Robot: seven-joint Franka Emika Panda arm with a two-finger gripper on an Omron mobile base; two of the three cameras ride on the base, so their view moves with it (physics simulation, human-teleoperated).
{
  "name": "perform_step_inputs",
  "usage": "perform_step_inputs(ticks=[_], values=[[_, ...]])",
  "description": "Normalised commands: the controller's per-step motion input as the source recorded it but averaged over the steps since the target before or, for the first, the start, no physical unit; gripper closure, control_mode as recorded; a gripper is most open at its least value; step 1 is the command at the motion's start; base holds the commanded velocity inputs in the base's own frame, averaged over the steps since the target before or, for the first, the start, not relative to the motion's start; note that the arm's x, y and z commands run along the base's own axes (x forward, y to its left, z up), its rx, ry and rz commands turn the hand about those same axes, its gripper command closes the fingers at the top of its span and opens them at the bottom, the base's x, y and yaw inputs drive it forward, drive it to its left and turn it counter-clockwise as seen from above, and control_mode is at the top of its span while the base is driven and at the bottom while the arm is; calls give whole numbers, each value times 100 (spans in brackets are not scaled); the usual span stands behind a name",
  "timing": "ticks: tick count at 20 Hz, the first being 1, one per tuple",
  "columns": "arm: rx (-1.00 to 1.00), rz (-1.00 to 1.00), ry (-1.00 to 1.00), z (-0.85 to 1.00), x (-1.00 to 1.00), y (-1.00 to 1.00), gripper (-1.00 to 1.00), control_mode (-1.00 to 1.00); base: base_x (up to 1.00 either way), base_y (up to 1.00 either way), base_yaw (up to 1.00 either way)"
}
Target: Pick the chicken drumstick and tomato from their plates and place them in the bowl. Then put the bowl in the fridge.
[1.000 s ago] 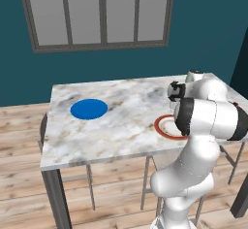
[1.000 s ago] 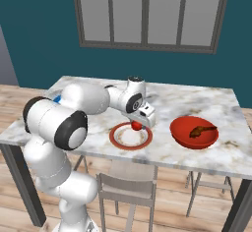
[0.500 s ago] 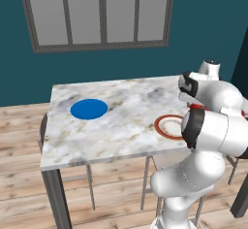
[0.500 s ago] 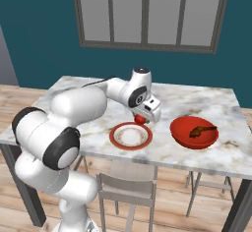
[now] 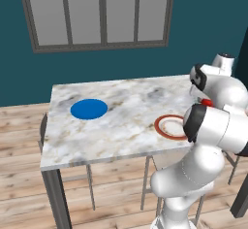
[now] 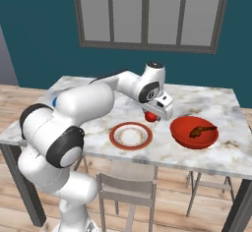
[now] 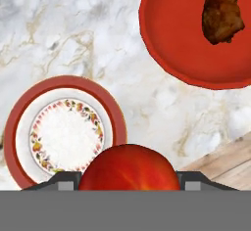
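Marble table (image 5: 121, 126), holdings listed left to right.

Far left: blue plate (image 5: 88, 109), flat, bare, well apart from the rest.

Middle, near edge: white plate with red-brown rim (image 6: 131, 135), patterned inner ring, nothing on it.

Above the table, between that plate and the bowl: gripper (image 6: 153, 115), fingers closed on the tomato (image 6: 150, 116). The hand view shows the tomato (image 7: 129, 169) seated between the two finger tips at the bottom of the picture, with the rimmed plate (image 7: 63, 127) to one side below it and the bowl (image 7: 196, 34) off toward the opposite upper corner. The tomato is clear of the table and not yet over the bowl.

Right: red-orange bowl (image 6: 194, 132), upright, on the table just beside the rimmed plate. The chicken drumstick (image 6: 202, 130) lies inside it, toward its right side.

Step in hand, as judged: the drumstick is delivered and the tomato is mid-carry to the bowl. The next move calls for travelling right until the tomato hangs over the free left part of the bowl, lowering close to the bowl's floor, then opening the fingers so the round fruit does not bounce or roll out. The bowl's trip to the fridge remains.
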Motion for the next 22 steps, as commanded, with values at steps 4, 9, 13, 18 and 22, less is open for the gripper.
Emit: perform_step_inputs(ticks=[4, 9, 13, 18, 22], values=[[0, 5, 0, 0, 0, -65, 100, -100, 0, 0, 0], [0, 0, 0, -12, 5, -57, 100, -100, 0, 0, 0], [0, 0, 2, -24, 23, -31, 100, -100, 0, 0, 0], [0, 0, 0, -32, 31, -27, 100, -100, 0, 0, 0], [0, 0, 1, -40, 33, -30, 100, -100, 0, 0, 0]])
